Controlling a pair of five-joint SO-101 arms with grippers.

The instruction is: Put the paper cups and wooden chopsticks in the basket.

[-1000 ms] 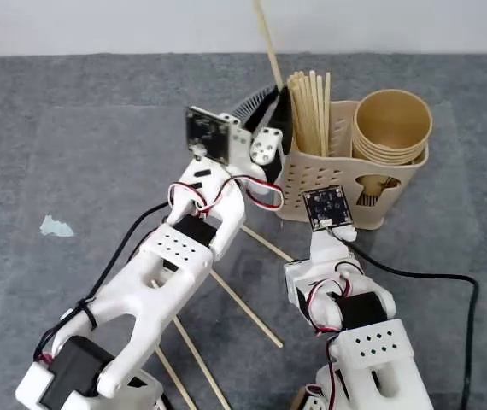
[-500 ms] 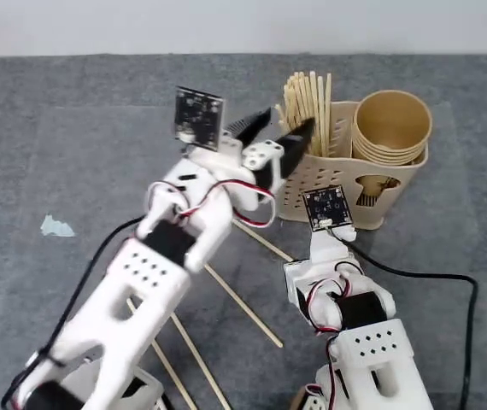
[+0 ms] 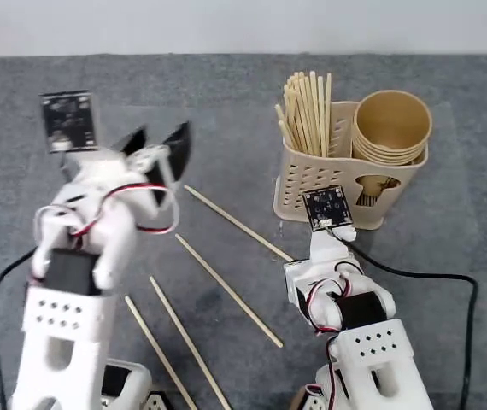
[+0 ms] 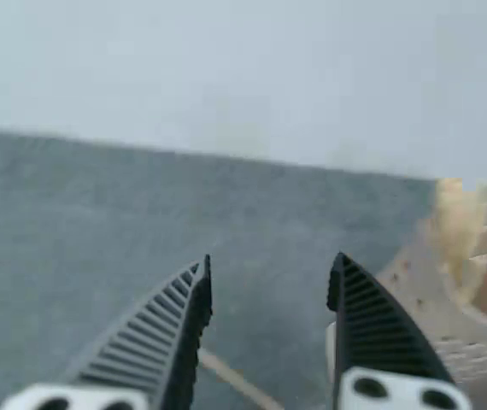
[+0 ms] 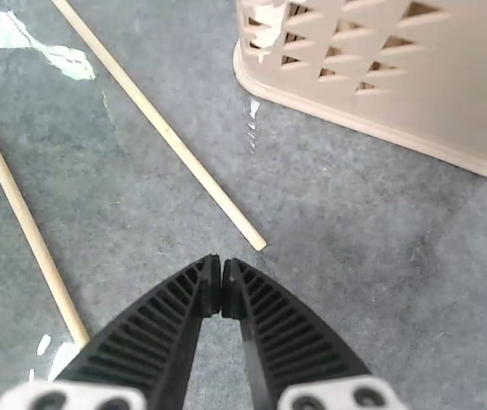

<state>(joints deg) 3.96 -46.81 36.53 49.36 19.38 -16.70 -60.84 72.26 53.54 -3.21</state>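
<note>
While the left gripper [image 3: 161, 137] hangs over the gray mat [image 3: 226, 94], well left of the basket [image 3: 312, 184], its jaws stand wide apart with nothing between them; the left wrist view shows the same gap [image 4: 272, 273], with the basket [image 4: 448, 316] off to one side. Right gripper [image 5: 220, 263] is low over the mat just in front of the basket [image 5: 380, 77], jaws pressed together at the tips, holding nothing. Paper cups [image 3: 393, 124] sit stacked in the basket's right compartment. A bundle of chopsticks [image 3: 308, 107] stands upright in its left compartment. Four loose chopsticks [image 3: 231, 290] lie flat on the mat between the two arms, all slanted roughly the same way. One loose chopstick [image 5: 162, 132] ends just ahead of the right gripper's tips, not touching them; another [image 5: 26, 226] lies beside it, apart.
</note>
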